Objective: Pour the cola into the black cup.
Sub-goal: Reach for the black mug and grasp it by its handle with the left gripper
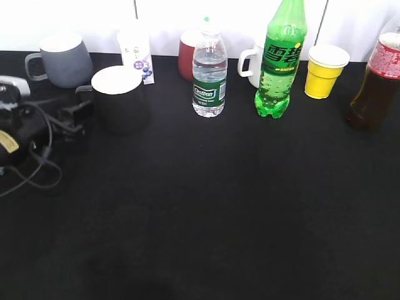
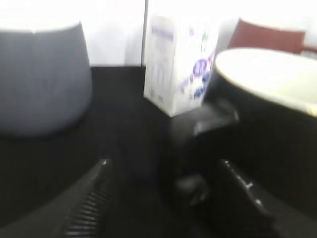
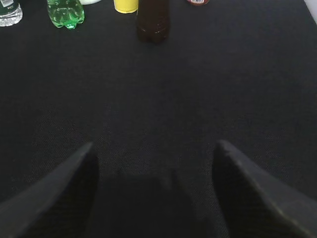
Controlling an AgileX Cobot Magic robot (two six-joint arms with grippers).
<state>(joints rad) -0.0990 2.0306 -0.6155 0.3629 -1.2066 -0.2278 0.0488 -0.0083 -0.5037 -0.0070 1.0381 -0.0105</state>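
Observation:
The cola bottle (image 1: 377, 84), dark brown with a red-and-white label, stands at the far right edge of the table. Its lower part shows far ahead in the right wrist view (image 3: 152, 20). The glossy black cup (image 1: 119, 99) with a white inside stands at the back left. My left gripper (image 1: 83, 111) is open just left of the cup. In the left wrist view the jaws (image 2: 163, 166) lie either side of the cup's (image 2: 267, 124) black handle without closing on it. My right gripper (image 3: 154, 148) is open and empty above bare table, well short of the cola; it does not show in the exterior view.
Along the back stand a matte grey mug (image 1: 61, 59), a white carton (image 1: 136, 53), a dark red cup (image 1: 186, 55), a small water bottle (image 1: 209, 75), a green soda bottle (image 1: 279, 59), a white mug (image 1: 252, 62) and a yellow cup (image 1: 325, 70). Cables (image 1: 31, 169) trail at the left.

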